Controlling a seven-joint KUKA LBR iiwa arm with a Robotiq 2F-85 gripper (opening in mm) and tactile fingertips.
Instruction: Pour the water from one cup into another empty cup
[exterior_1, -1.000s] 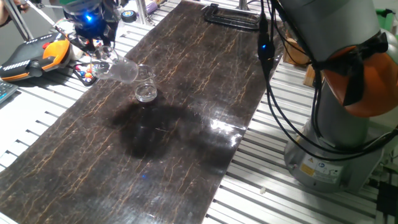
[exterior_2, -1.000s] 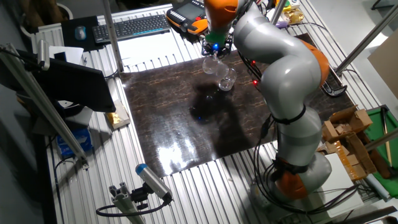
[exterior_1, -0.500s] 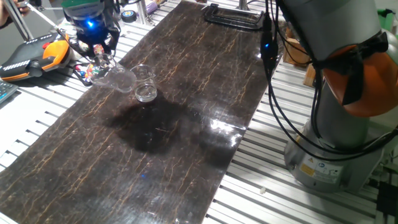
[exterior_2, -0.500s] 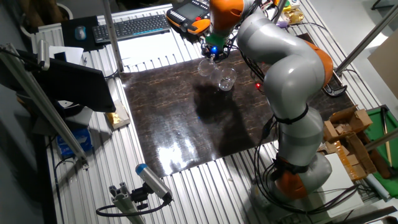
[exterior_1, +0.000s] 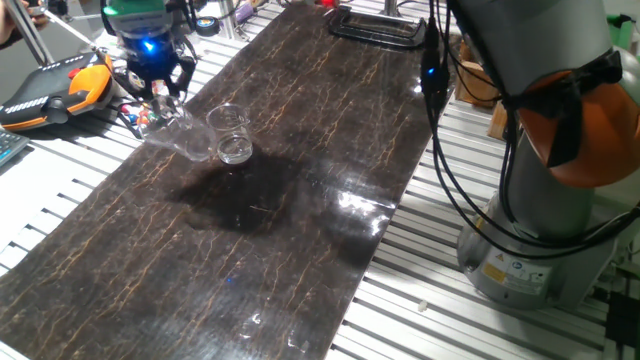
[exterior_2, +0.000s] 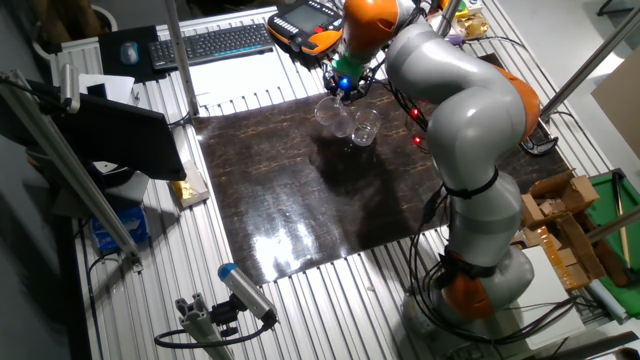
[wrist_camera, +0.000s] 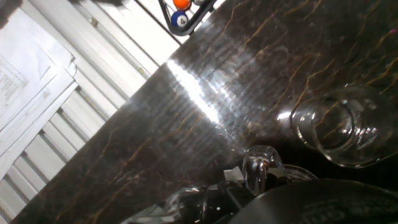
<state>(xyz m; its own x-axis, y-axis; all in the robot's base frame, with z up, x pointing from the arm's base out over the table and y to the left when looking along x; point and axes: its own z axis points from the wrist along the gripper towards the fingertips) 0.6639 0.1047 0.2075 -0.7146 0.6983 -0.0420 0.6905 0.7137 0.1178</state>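
Note:
The one cup (exterior_1: 188, 140), a clear tumbler, hangs tilted just above the dark mat, its mouth toward the other cup. My gripper (exterior_1: 163, 105) is shut on it from above, under the blue light on the hand. In the other fixed view the tumbler (exterior_2: 329, 112) sits under the gripper (exterior_2: 339, 94). The empty cup (exterior_1: 232, 134), shorter and clear, stands upright on the mat right beside the tumbler; it also shows as cup (exterior_2: 365, 127) and from above as cup (wrist_camera: 341, 127). The hand view shows the held tumbler (wrist_camera: 261, 167) only as blurred glass. I cannot make out the water.
A dark marbled mat (exterior_1: 300, 210) covers the slatted table. An orange-and-black pendant (exterior_1: 60, 88) lies left of the hand, a black clamp (exterior_1: 372, 26) at the far end. A keyboard (exterior_2: 215, 42) and papers lie beyond the mat. The arm's base (exterior_1: 535, 250) stands at the right.
The held tumbler has swung back from lying nearly level over the standing cup, moving left and lower, away from that cup's rim. The standing cup has stayed put.

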